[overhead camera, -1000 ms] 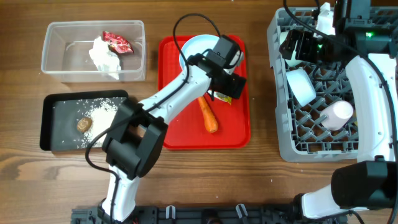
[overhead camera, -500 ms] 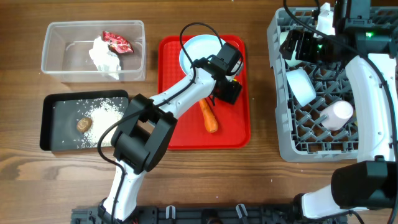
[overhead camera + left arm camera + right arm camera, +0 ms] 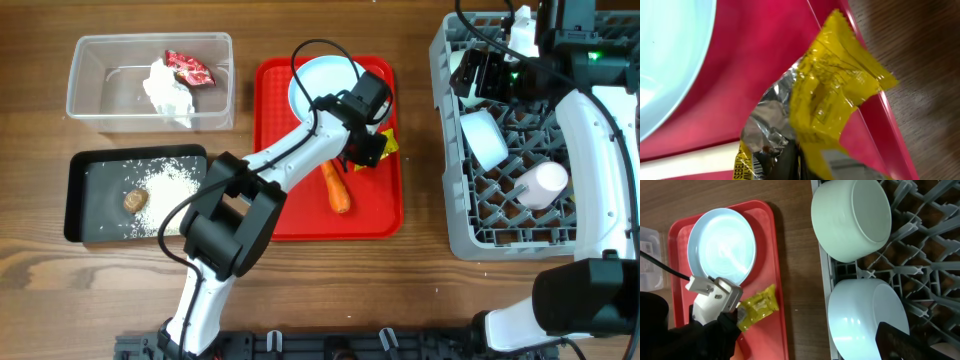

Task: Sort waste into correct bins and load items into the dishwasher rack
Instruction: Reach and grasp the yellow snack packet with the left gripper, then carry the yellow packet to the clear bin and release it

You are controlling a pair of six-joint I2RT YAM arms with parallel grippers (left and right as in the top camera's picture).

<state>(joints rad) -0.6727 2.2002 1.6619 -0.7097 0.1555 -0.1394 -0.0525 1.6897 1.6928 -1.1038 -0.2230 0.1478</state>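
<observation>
My left gripper (image 3: pixel 372 148) is shut on the yellow snack wrapper (image 3: pixel 388 146) at the right rim of the red tray (image 3: pixel 275 205). The left wrist view shows the crumpled yellow and silver wrapper (image 3: pixel 840 95) pinched in the jaws, slightly off the tray. An orange carrot (image 3: pixel 336 186) lies on the tray just below the gripper. The light blue plate (image 3: pixel 318 85) sits at the tray's far end. My right gripper (image 3: pixel 472 80) hangs open over the grey dishwasher rack (image 3: pixel 452 215), holding nothing. Two bowls (image 3: pixel 852 217) (image 3: pixel 867 317) stand in the rack.
The clear tub (image 3: pixel 100 108) at the far left holds a white tissue (image 3: pixel 168 92) and a red wrapper (image 3: pixel 188 68). The black tray (image 3: pixel 78 205) below it holds rice (image 3: pixel 165 185) and a brown lump (image 3: pixel 136 200). A pale cup (image 3: pixel 541 184) lies in the rack.
My left gripper moved slightly down toward the tray and shut on the yellow wrapper, which now sticks out past the fingers. The right arm has not moved.
</observation>
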